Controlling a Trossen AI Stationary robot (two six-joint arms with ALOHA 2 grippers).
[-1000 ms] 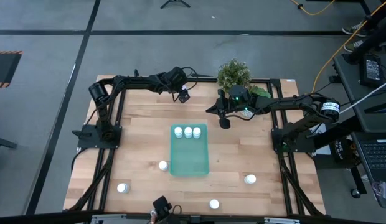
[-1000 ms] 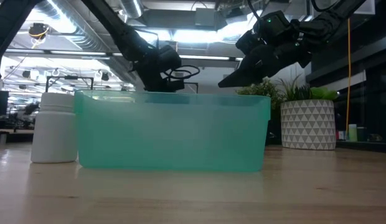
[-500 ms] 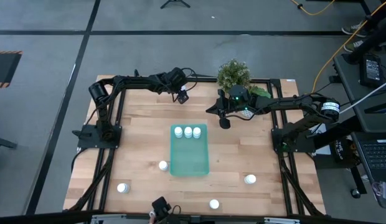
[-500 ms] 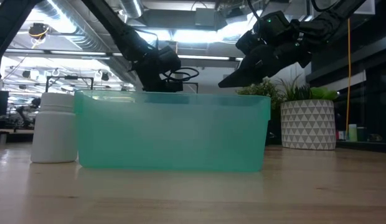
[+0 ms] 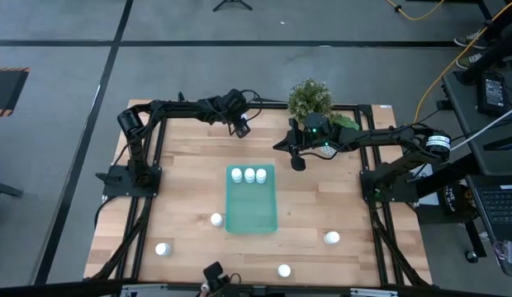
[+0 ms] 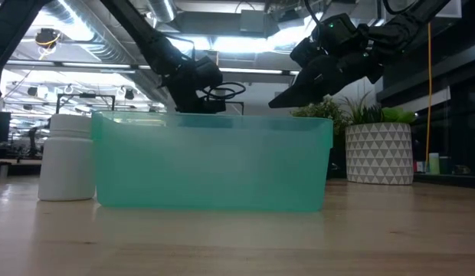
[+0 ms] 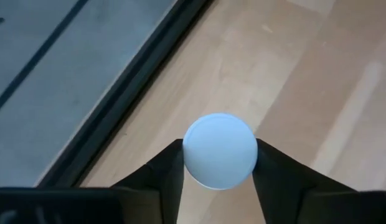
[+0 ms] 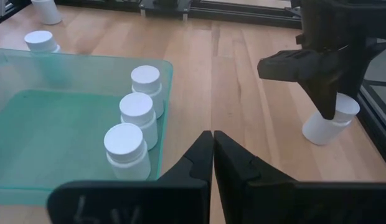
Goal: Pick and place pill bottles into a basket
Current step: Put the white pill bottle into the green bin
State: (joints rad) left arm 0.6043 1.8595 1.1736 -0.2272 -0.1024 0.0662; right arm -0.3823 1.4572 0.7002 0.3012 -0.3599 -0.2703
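**Left wrist view: fingers closing on a bottle at the far edge**

Left wrist view is showing a small white cylindrical pill bottle [image 7: 219, 150] standing near the table's far edge, the left gripper [image 7: 219, 171] straddling it, both fingers [image 7: 165, 171] touching its sides, apparently gripping it for lifting. The shallow teal-green translucent plastic basket [image 5: 252, 216] is sitting mid-table, three bottles [image 5: 248, 175] lining its far end. The right gripper [image 8: 213, 155], clenched and empty, is waiting beside the basket's far corner.

Left gripper [image 7: 219, 180]: arm reaching along the table's far edge, pointing down, fingers [image 7: 163, 171] set against a pill bottle [image 7: 219, 149]. Right gripper [image 8: 213, 155]: raised beside it, fingers together.
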